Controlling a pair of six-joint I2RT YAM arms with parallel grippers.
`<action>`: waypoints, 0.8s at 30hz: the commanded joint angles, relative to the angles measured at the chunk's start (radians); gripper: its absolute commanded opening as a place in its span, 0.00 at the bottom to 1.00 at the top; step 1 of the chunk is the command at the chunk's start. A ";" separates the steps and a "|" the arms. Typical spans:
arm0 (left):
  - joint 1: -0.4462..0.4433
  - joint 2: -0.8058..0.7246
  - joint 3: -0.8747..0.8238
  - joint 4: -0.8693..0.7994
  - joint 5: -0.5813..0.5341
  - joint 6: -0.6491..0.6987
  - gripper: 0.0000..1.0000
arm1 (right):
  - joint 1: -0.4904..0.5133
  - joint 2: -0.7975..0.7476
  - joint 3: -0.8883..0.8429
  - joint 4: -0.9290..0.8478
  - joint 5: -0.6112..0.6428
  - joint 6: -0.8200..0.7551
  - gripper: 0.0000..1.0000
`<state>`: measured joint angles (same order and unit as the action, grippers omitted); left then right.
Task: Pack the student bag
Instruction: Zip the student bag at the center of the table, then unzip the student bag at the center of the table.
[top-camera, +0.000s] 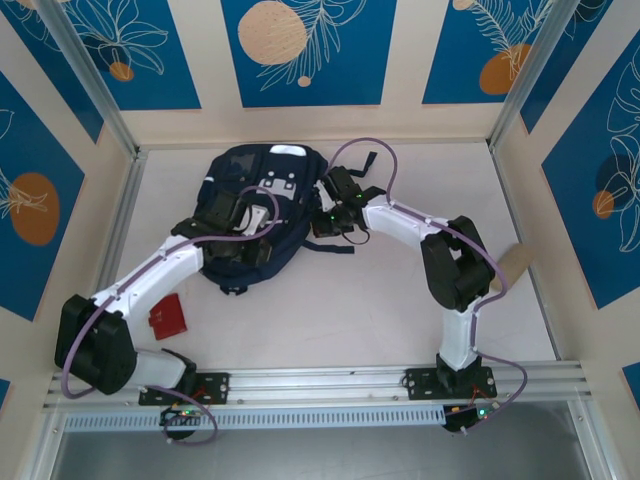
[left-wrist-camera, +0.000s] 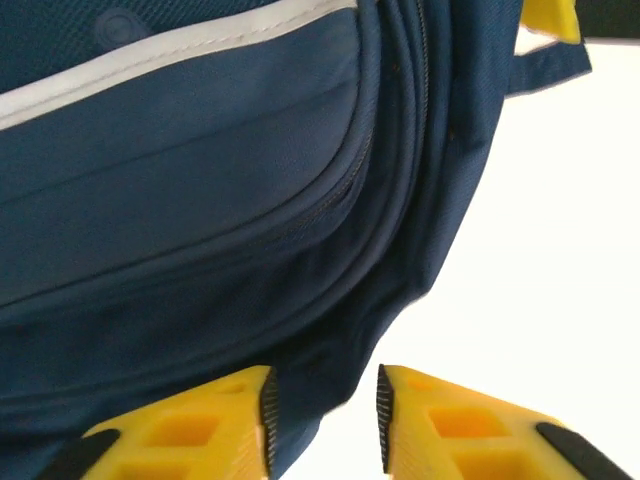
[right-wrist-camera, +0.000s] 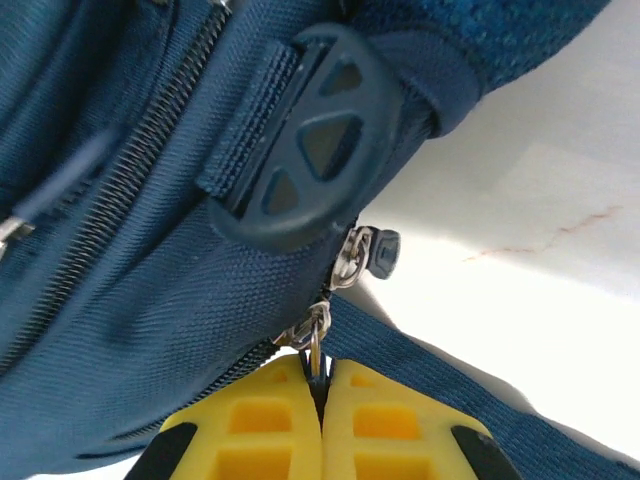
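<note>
At 8 o'clock on the table (top-camera: 360, 310) lies a small red object (top-camera: 168, 317). Farther in, the left gripper (left-wrist-camera: 324, 410) is partly parted and grips nothing at the 6 o'clock edge of the student bag (top-camera: 250, 170). The right gripper (right-wrist-camera: 322, 390) is closed tight on a zipper pull (right-wrist-camera: 314, 342) at the bag's 3 o'clock side. The bag lies toward 12 o'clock.

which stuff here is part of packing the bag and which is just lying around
Job: student bag; its zip pull, pinched by the right gripper; left gripper at the bag's edge.
Lying about: red item by the left arm; tan piece, far right.
</note>
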<state>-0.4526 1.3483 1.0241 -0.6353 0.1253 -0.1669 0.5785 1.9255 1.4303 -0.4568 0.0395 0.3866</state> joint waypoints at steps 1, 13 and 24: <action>0.008 -0.034 0.059 -0.054 0.091 -0.040 0.51 | -0.049 -0.076 -0.046 -0.040 0.044 -0.024 0.00; -0.028 0.169 0.296 -0.078 0.045 -0.008 0.64 | -0.174 -0.227 -0.178 -0.045 0.072 0.060 0.65; -0.236 0.434 0.544 -0.165 -0.235 -0.036 0.57 | -0.280 -0.386 -0.341 0.111 0.119 0.204 0.83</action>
<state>-0.6510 1.7260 1.5005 -0.7391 -0.0212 -0.1883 0.3283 1.5726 1.1236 -0.3832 0.1436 0.5316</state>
